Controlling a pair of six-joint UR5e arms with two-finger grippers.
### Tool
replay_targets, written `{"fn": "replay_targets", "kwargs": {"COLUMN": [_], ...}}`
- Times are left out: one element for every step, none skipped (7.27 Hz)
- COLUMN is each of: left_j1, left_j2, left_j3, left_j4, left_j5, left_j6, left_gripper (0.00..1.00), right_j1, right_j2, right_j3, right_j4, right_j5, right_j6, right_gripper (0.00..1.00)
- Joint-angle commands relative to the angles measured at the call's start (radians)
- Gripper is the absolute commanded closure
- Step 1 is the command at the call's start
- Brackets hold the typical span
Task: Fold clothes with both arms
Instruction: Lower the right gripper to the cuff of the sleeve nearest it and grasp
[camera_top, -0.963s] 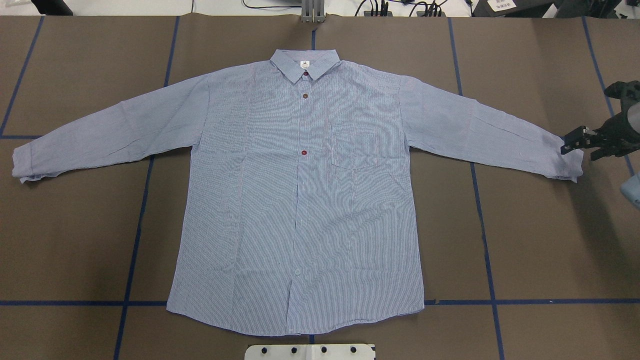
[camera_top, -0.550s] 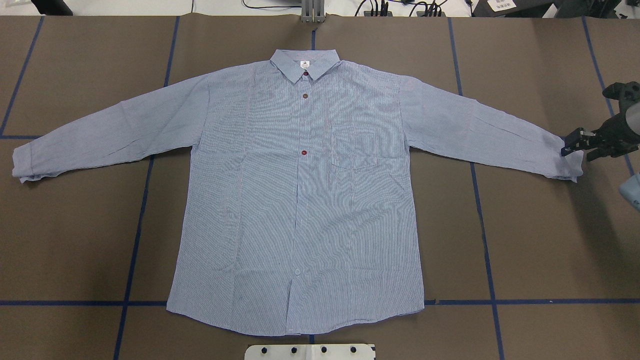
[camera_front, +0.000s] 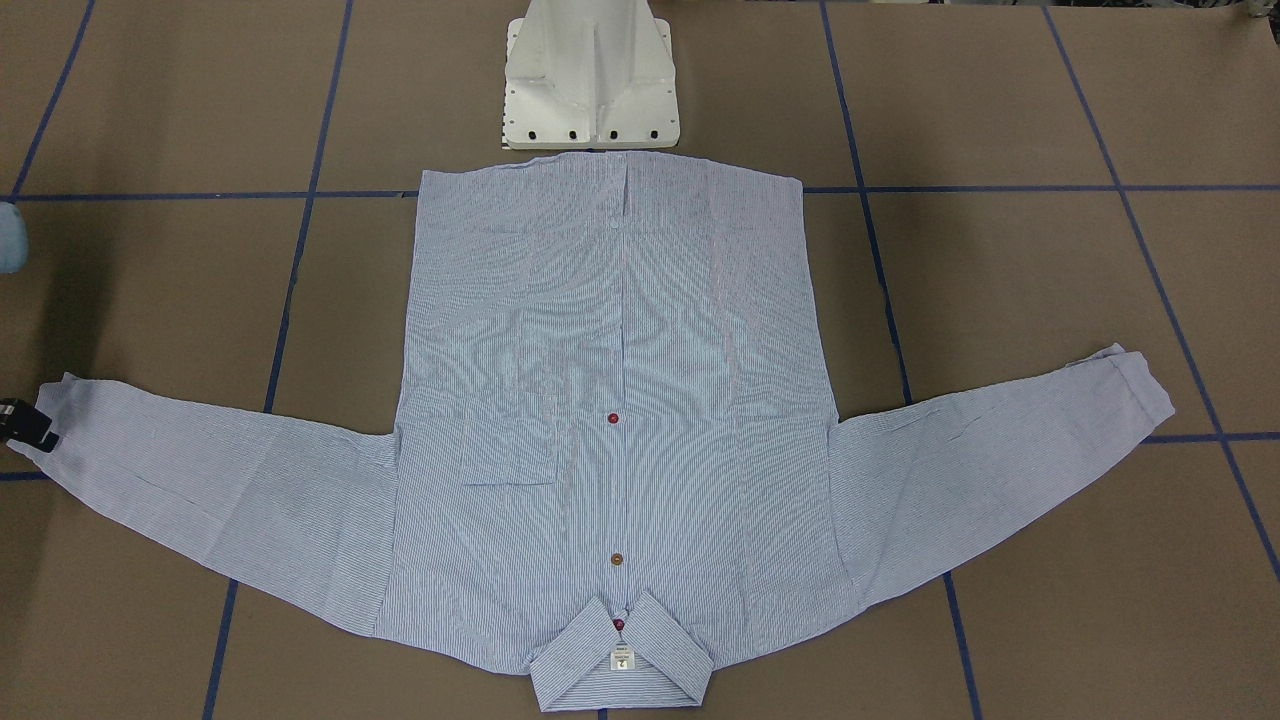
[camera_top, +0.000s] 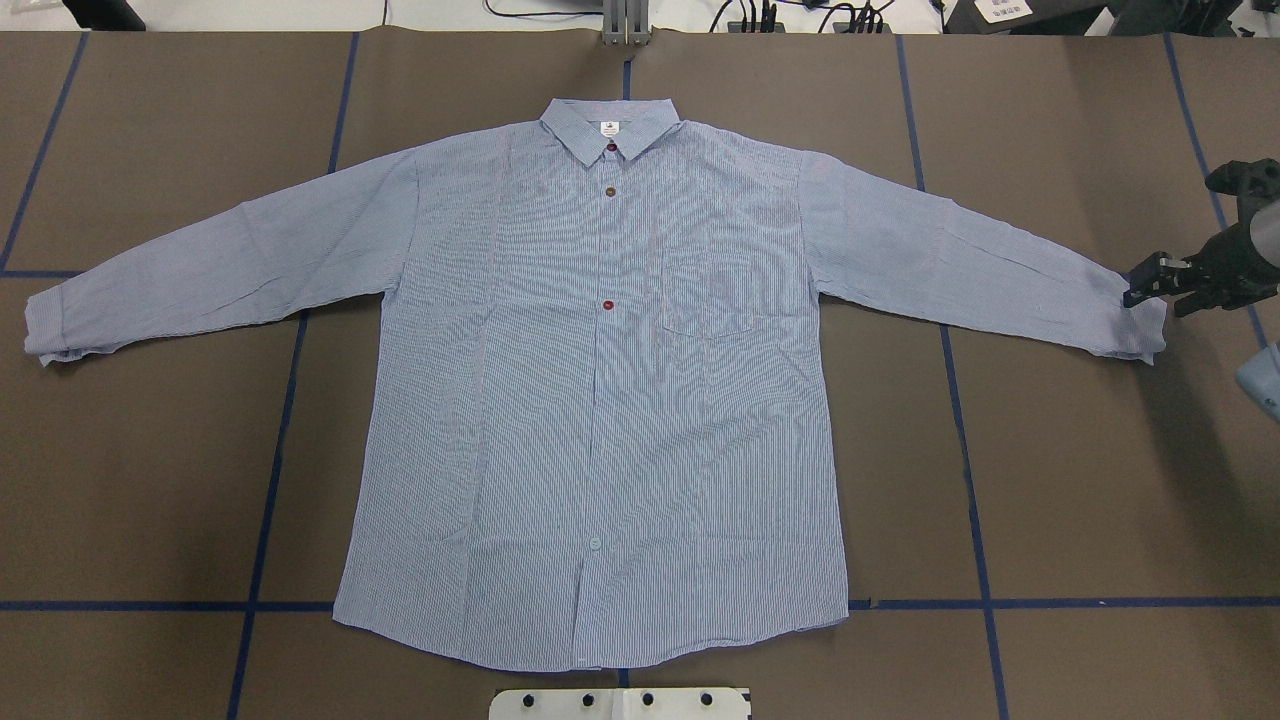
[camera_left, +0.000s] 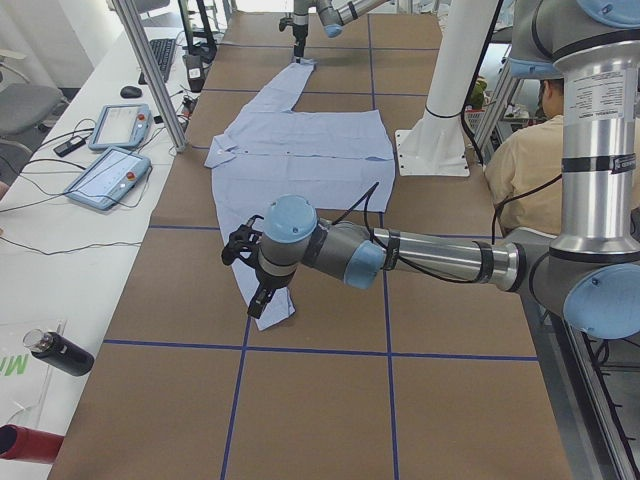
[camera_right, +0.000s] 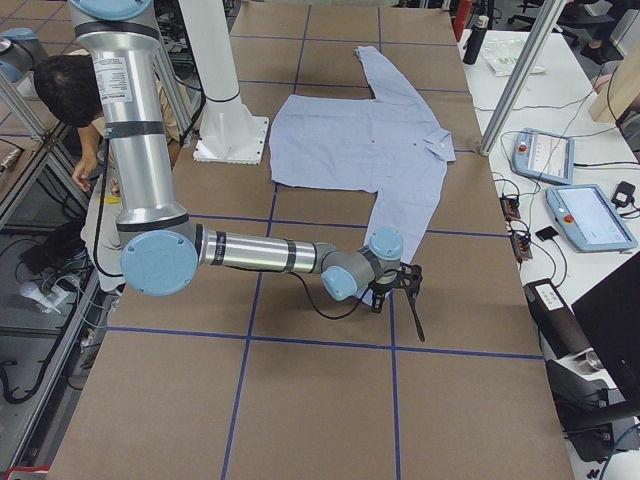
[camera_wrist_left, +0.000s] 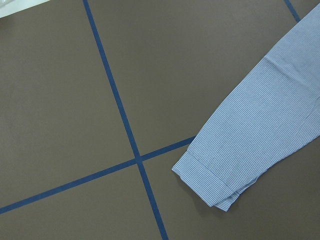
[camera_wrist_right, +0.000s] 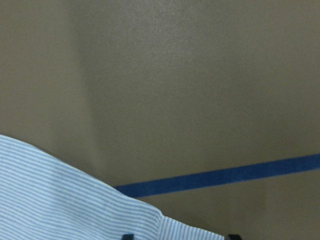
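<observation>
The light blue striped shirt (camera_top: 600, 400) lies flat and face up, buttoned, with both sleeves spread out; it also shows in the front-facing view (camera_front: 600, 350). My right gripper (camera_top: 1143, 285) is at the end of the right sleeve cuff (camera_top: 1140, 325). In the right wrist view its two fingertips (camera_wrist_right: 127, 236) stand apart at the bottom edge with the cuff (camera_wrist_right: 75, 200) between them, so it is open. My left gripper (camera_left: 256, 298) shows only in the exterior left view, above the left cuff (camera_wrist_left: 210, 185); I cannot tell whether it is open or shut.
The white pedestal base (camera_front: 590, 80) stands just behind the shirt's hem. Blue tape lines (camera_top: 270, 470) cross the brown table. A side desk with tablets (camera_left: 110, 175) and a bottle (camera_left: 55, 350) runs along the far edge. A person (camera_left: 530, 150) sits behind the robot.
My right gripper has shifted only slightly at the right cuff. The shirt has not moved.
</observation>
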Motion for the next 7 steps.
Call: {"fn": "replay_targets", "kwargs": {"left_j1": [0.000, 0.000, 0.000, 0.000, 0.000, 0.000, 0.000], "left_j2": [0.000, 0.002, 0.000, 0.000, 0.000, 0.002, 0.000], "left_j3": [-0.002, -0.006, -0.009, -0.011, -0.011, -0.011, -0.011], "left_j4": [0.000, 0.000, 0.000, 0.000, 0.000, 0.000, 0.000], "left_j5": [0.000, 0.000, 0.000, 0.000, 0.000, 0.000, 0.000], "left_j6": [0.000, -0.002, -0.002, -0.002, -0.002, -0.002, -0.002], "left_gripper": [0.01, 0.01, 0.01, 0.01, 0.01, 0.01, 0.01], "right_j1": [0.000, 0.000, 0.000, 0.002, 0.002, 0.002, 0.002], "right_j2": [0.008, 0.008, 0.005, 0.005, 0.005, 0.005, 0.005], "right_j3": [-0.010, -0.015, -0.016, -0.016, -0.018, -0.019, -0.018], "right_j4": [-0.001, 0.000, 0.000, 0.000, 0.000, 0.000, 0.000], "right_j5": [-0.004, -0.004, -0.003, -0.003, -0.003, -0.004, -0.001], "right_j6": [0.000, 0.000, 0.000, 0.000, 0.000, 0.002, 0.005], "right_gripper": [0.33, 0.33, 0.33, 0.34, 0.44, 0.65, 0.91]}}
